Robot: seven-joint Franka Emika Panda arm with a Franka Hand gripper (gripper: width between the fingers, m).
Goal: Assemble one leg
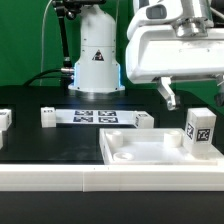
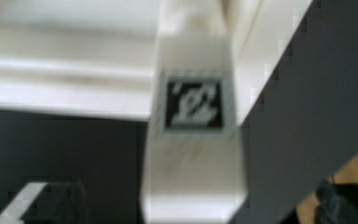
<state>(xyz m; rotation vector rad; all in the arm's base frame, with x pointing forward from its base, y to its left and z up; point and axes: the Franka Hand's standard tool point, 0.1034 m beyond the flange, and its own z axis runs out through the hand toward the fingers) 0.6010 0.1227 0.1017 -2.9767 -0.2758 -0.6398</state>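
Observation:
A leg (image 1: 201,131), a small white post with a square marker tag, stands upright at the right corner of the large white panel (image 1: 140,152). My gripper (image 1: 197,104) hangs just above it. One grey finger (image 1: 169,96) shows to the leg's left with a gap between them; the other finger is out of frame. The blurred wrist view shows the leg (image 2: 195,110) running lengthwise between dark shapes, with a grey finger (image 2: 309,170) beside it. The jaws look open and hold nothing.
The marker board (image 1: 95,117) lies at the table's middle in front of the robot base (image 1: 97,60). Other small white parts lie at the far left (image 1: 5,121), left of the marker board (image 1: 47,117) and right of it (image 1: 143,120).

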